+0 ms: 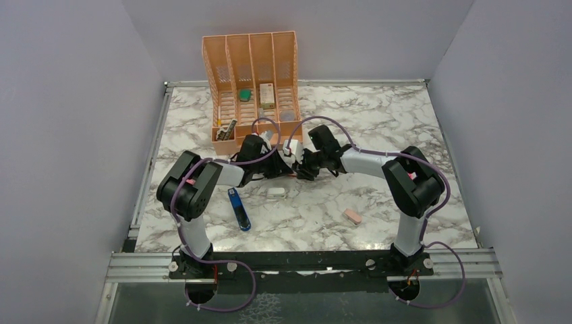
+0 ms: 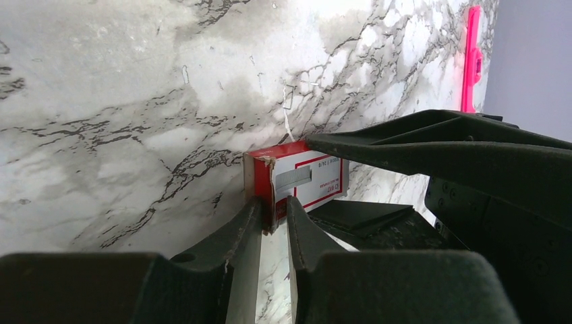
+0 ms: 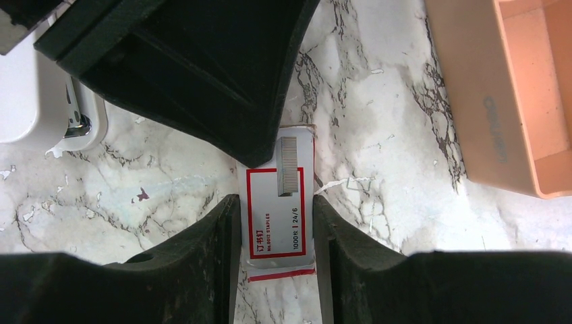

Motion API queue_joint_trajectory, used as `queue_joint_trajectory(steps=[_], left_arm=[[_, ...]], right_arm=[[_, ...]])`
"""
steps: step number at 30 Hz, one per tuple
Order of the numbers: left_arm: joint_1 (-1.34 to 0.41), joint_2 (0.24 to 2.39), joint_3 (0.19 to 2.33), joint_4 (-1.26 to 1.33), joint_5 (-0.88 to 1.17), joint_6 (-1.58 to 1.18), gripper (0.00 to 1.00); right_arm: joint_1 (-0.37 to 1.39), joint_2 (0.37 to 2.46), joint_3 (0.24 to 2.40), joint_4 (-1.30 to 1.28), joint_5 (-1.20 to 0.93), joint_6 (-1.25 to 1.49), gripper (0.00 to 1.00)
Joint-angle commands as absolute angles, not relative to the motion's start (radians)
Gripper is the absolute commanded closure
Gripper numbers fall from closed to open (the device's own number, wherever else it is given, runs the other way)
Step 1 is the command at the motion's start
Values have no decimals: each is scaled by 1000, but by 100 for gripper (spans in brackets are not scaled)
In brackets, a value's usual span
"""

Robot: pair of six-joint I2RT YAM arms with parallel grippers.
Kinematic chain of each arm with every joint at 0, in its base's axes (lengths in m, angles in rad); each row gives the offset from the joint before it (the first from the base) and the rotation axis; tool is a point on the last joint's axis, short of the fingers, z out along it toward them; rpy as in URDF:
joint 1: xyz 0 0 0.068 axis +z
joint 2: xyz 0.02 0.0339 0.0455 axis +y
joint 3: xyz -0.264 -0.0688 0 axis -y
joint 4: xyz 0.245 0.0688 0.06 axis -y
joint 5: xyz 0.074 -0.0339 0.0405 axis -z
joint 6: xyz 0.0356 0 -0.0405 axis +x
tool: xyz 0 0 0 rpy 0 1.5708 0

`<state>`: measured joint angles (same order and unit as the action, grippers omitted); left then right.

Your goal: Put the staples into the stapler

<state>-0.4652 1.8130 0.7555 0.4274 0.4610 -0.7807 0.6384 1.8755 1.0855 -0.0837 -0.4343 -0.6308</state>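
Starting at the left of the overhead view, the stapler [image 1: 238,209] is seen lying flat on the marble-patterned worktop [image 1: 378,115]. It is slim, blue and glossy with black towards the near end, and is well apart from both arms. Just right of it a small white stapler [image 1: 276,192] is spotted, a rounded block. Beyond that, the left gripper [image 1: 283,172] and right gripper [image 1: 301,169] are set nose to nose at mid-worktop, in front of the orange mesh file organiser [image 1: 253,74]. What sits between them is all but hidden from up here. Further right, a pinkish-tan eraser [image 1: 351,216] is seen lying alone.

Down at the left wrist, what the overhead misses is shown. The left gripper [image 2: 274,219] is closed on the red end of the staple box [image 2: 317,179], with a frayed cardboard edge pinched between its matte black fingers [image 2: 243,233]. A bright pink marker [image 2: 472,57] is picked out at the far right, seen in no other view.

Over at the right wrist, the box's printed top is given plainly. It is white card with a red frame and a picture of a grey staple strip. The box is clamped across its width by the right gripper [image 3: 276,233], each finger [image 3: 219,236] pressed flat to a long side, and it is laid flat on the worktop. The organiser's smooth orange wall [image 3: 512,101] is caught at the right.
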Motion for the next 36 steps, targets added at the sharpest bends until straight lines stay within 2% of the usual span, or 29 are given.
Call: queue_joint_trajectory(steps=[1,9,13,18,22,26,30,36], left_arm=[[-472,1834,767,498,559,-778,80],[-462,1823,737,494,494,-770,80],[-459,1821,731,494,491,-769,75],[-456,1806,732,477,482,-754,73],[-454,1809,736,468,491,-750,76],[-454,1822,755,467,527,-742,79],[-450,1838,789,456,551,-737,84],[-440,1872,840,403,586,-698,91]], right_arm=[[645,1893,1093,-124,-468,-631,56],[585,1747,1069,5,-428,-327,39],[575,1677,1005,75,-397,-269,30],[568,1649,969,91,-258,-100,29],[566,1606,937,87,-212,67,29],[566,1598,907,65,-301,-54,32],[565,1629,924,2,-278,-273,35],[548,1631,939,-98,-356,-520,34]])
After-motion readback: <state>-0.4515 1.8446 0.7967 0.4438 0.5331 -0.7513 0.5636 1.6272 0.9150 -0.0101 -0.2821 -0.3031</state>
